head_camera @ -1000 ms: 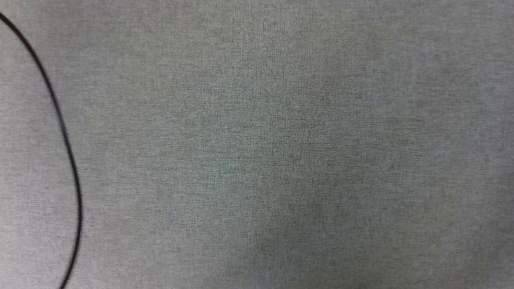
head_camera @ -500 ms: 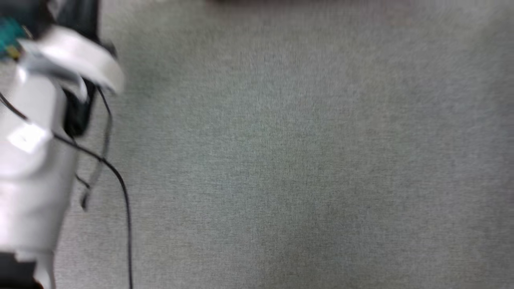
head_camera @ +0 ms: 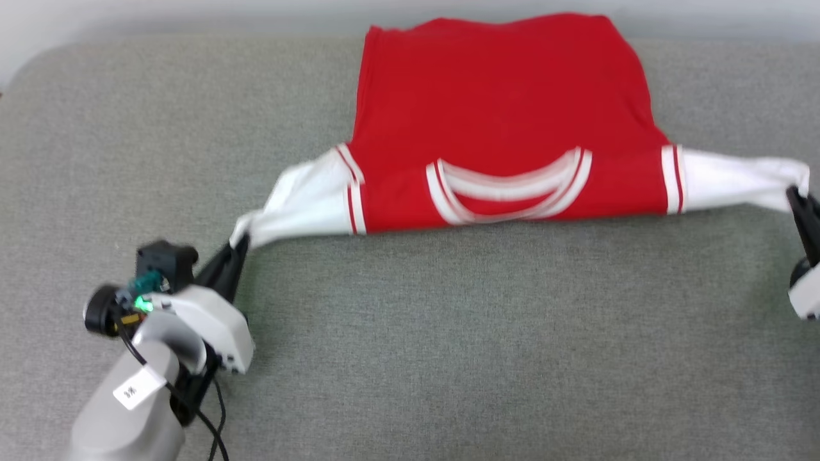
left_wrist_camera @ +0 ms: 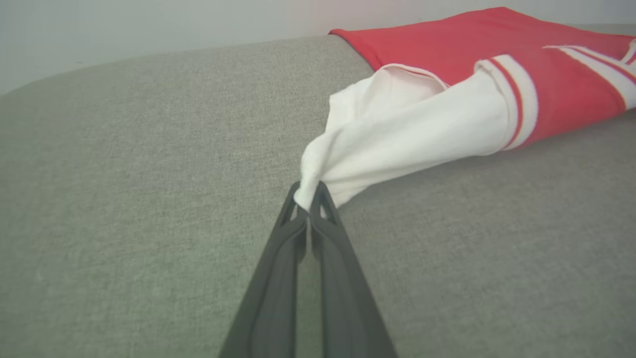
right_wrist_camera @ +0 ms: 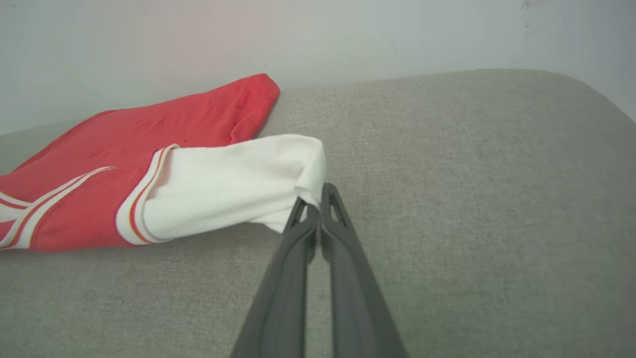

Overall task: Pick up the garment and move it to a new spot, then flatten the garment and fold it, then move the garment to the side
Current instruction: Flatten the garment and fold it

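- Garment (head_camera: pixel 500 115) position, head view: spread on the grey fabric surface (head_camera: pixel 448 358), hem at the far edge by the wall (head_camera: pixel 192 13), striped collar (head_camera: pixel 509 189) toward the robot.
- Head view gives the whole span: left sleeve (head_camera: pixel 301 205) drawn down to the left jaws, right sleeve (head_camera: pixel 730 179) stretched to the right jaws at the frame's right edge. The pale left forearm (head_camera: pixel 122 416) and a black cable (head_camera: pixel 214 422) sit at lower left.
- Wrist views add grip detail: each pair of dark fingers (left_wrist_camera: pixel 278 278) pressed together, with a bunched tip of white cuff pinched at the ends.
- Left jaws: clenched on the left sleeve end.
- Right jaws: clenched on the right sleeve end.
- Appearance: plain red body, fairly smooth. Red-and-white striped bands mark the collar and sleeve seams. Both sleeves taper to the pinch points, raised a little off the surface there.
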Robot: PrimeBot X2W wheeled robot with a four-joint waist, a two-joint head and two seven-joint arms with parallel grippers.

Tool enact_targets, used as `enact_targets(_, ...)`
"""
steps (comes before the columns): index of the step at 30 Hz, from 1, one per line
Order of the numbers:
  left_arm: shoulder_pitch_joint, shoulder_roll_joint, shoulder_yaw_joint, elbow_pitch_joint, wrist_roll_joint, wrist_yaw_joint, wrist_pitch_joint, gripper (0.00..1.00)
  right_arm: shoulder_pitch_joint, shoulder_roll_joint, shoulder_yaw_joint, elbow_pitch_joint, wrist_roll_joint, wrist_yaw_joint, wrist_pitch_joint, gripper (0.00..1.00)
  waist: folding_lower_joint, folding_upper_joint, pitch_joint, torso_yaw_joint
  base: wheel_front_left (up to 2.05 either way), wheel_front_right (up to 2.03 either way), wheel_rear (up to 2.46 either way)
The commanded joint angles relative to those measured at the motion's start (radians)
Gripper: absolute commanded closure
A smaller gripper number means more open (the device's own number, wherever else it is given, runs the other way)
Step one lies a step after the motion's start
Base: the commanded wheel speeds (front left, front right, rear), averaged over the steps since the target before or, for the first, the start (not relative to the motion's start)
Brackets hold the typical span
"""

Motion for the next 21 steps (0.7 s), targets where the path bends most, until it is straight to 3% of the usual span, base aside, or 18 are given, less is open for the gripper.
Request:
enact_targets(1,0.034,0.010,-0.004,0.012,-0.005,0.002,0.009,1.00,0.033,-0.020,-0.002,0.005,0.006,-0.002,-0.001,1.00,0.0004,0.0000,-0.037,0.003,0.00,0.00,0.00)
enact_targets(10,0.139,-0.005,-0.038,0.053,-0.021,-0.002,0.026,1.00,0.155,-0.036,0.030,0.041,0.002,-0.002,0.043,1.00,0.0004,0.0000,-0.111,0.004,0.00,0.00,0.00)
enact_targets(18,0.244,0.004,-0.098,0.029,-0.057,-0.025,0.081,1.00,0.298,-0.063,0.093,-0.013,0.005,-0.002,0.088,1.00,0.0004,0.0000,-0.221,0.008,0.00,0.00,0.00)
enact_targets(21,0.293,0.034,-0.130,-0.002,-0.076,-0.031,0.131,1.00,0.375,-0.081,0.105,-0.057,0.027,-0.002,0.110,1.00,0.0004,0.0000,-0.264,0.014,0.00,0.00,0.00)
